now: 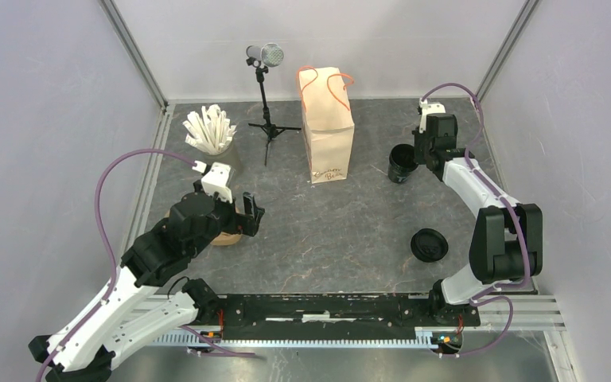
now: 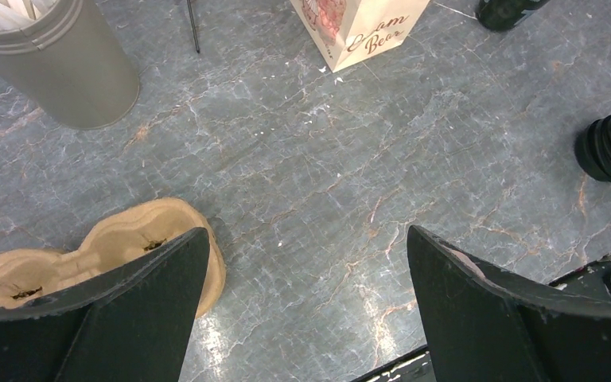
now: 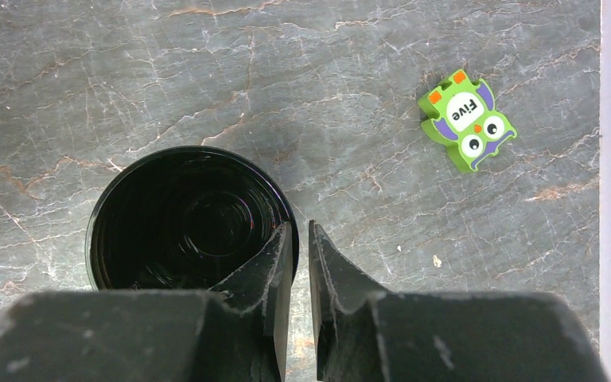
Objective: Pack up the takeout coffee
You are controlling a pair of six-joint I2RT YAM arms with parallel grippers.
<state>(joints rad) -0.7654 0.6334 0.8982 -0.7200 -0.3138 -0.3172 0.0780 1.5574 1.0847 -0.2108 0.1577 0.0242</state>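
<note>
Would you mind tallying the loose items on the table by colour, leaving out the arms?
Black: 3 (coffee cup, lid, microphone on its stand)
Brown: 2 (paper bag, cardboard carrier)
Grey: 1 (holder of white sticks)
Green: 1 (owl toy)
Total: 7

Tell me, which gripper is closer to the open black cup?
Right. The right gripper straddles the rim of the black cup, one finger inside it. The left gripper hangs open far off, above a cardboard cup carrier.
</note>
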